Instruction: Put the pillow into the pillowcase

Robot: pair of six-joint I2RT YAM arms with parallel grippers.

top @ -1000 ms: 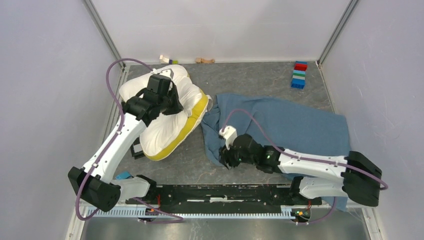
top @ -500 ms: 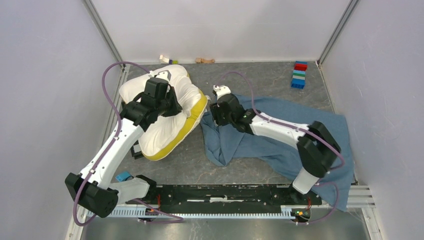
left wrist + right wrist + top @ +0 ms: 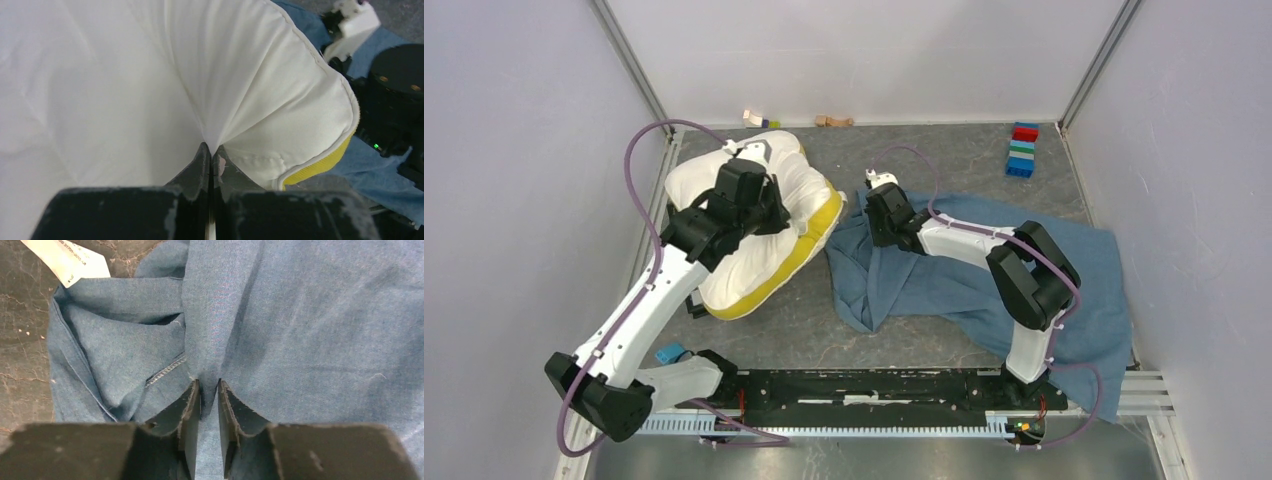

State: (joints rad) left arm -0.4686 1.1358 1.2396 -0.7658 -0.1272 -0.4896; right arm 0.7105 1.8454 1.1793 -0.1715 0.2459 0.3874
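Left gripper [image 3: 210, 156]: fingers pressed flat together, with a pleat of the pillow [image 3: 100, 75] cover nipped between the tips and creases fanning out from the pinch. Right gripper [image 3: 209, 387]: fingers drawn in narrow, a ridge of the pillowcase [image 3: 310, 315] caught between them, with a stitched hem [image 3: 165, 371] just to their left. I can't tell whether that's 1 layer or 2.

Pulling back, the pillow sits at the left rear of the table [image 3: 944, 150], its yellow band turned toward the blue cloth. It lies just beside the cloth's crumpled left end and entirely outside the case. The case sprawls to the right, mouth not yet open.

So this looks like the grab stage, with both arms on their cloth and nothing inserted. Next, the right arm needs to lift only the upper layer to open the mouth. Then the left can steer the pillow's yellow-banded end in.
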